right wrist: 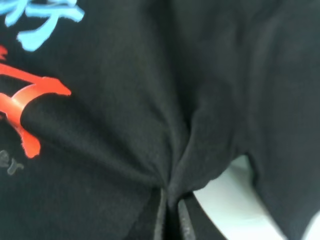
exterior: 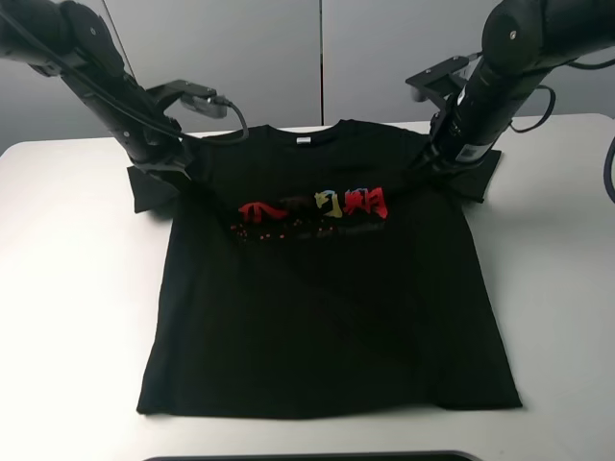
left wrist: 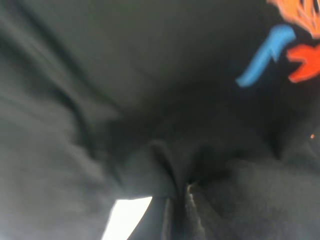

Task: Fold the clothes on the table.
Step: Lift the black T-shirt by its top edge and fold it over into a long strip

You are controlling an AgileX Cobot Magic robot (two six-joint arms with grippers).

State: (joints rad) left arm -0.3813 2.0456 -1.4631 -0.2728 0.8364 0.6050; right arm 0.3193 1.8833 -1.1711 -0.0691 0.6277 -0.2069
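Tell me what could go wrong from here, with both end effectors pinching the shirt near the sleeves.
1. Each grip holds only a small bunch of cloth, so the left end effector or right end effector could lose the shirt when pulling.
2. Most of it lies flat on the table; dragging it may crease it and skew the fold.
3. Cloth is puckered around the print, so uneven pulling could twist it.

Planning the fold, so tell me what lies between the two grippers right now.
Only the black T-shirt: its upper chest and collar span from the left gripper to the right gripper, print just below. The exterior high view shows it.
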